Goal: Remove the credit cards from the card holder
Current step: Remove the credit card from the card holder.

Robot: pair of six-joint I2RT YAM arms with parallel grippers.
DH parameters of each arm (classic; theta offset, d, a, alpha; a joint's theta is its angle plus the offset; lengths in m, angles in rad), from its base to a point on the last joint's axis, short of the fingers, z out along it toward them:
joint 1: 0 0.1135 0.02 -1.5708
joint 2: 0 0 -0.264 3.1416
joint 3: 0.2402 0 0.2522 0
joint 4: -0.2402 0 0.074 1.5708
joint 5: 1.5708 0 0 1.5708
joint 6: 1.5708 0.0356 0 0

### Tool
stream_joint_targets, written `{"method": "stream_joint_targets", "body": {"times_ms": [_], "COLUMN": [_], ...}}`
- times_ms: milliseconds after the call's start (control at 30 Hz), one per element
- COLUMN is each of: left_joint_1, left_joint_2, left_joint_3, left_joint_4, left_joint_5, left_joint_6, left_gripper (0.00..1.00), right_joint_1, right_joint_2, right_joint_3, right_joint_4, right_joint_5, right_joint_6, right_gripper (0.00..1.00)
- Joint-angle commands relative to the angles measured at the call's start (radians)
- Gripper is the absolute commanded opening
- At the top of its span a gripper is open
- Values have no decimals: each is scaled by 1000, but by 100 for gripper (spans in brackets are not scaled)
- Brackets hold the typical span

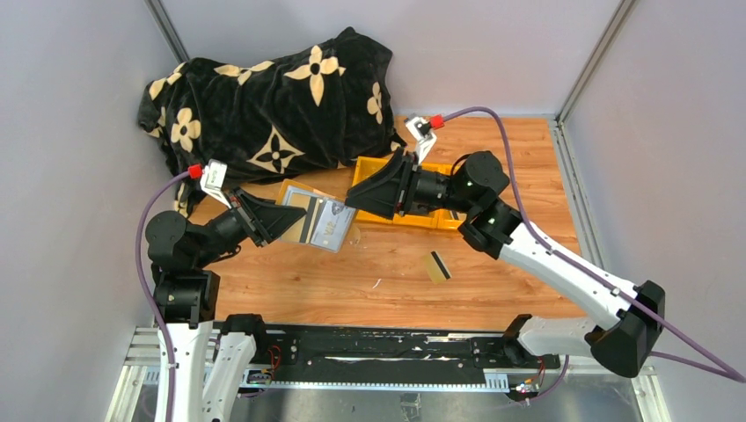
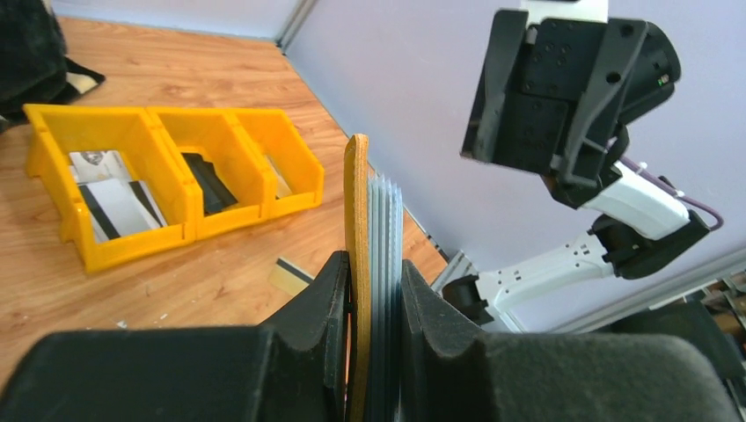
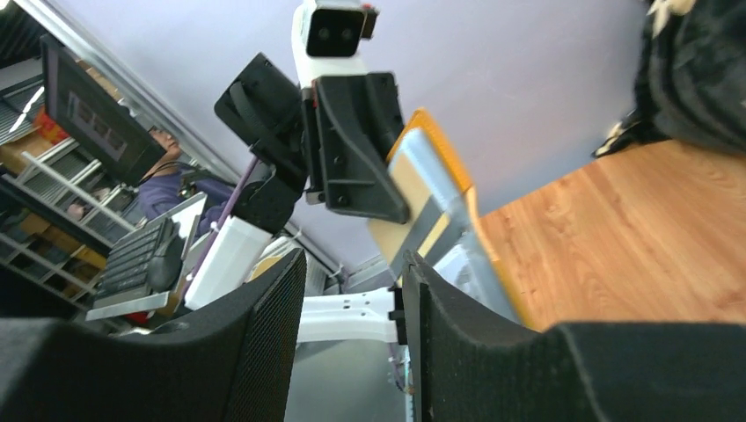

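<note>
One credit card (image 1: 439, 265) lies out on the table (image 1: 369, 290) as our left gripper (image 1: 286, 220) clamps the card holder (image 1: 325, 224) aloft and our right gripper (image 1: 362, 195), jaws apart just beside it, must next, we judge, pinch another card's edge and draw it free.
</note>
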Motion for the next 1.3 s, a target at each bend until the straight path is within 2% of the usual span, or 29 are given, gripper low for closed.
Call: {"method": "stream_joint_targets", "body": {"times_ms": [0,300,600,867,933,1033,1100,1167,1267], "left_joint_1": [-3,-4,-4,-3,-3,-3,-4,-3,-3], "left_joint_2": [-9,-10,-11,-12,-11,-12,-13,-13,-13], "left_joint_3": [6,18,9,3,1,3,1,0,-6], "left_joint_4": [16,27,85,95,92,77,75,76,89], "left_joint_5": [-59,-39,-19,-29,-28,-30,-27,-24,-17], "left_joint_6": [15,-3,-65,-69,-63,-51,-51,-52,-69], "left_gripper": [0,0,0,0,0,2,4,12,27], "right_joint_1": [77,136,143,145,141,133,128,121,114], "right_joint_2": [63,205,255,322,345,381,386,382,372], "right_joint_3": [0,13,41,102,104,95,73,49,16], "right_joint_4": [31,112,90,146,189,309,371,419,489], "right_joint_5": [-2,-46,-30,-14,-15,-35,-36,-35,-35], "right_joint_6": [55,124,122,161,193,272,316,343,376], "right_gripper": [48,46,46,44,36,17,9,1,0]}}
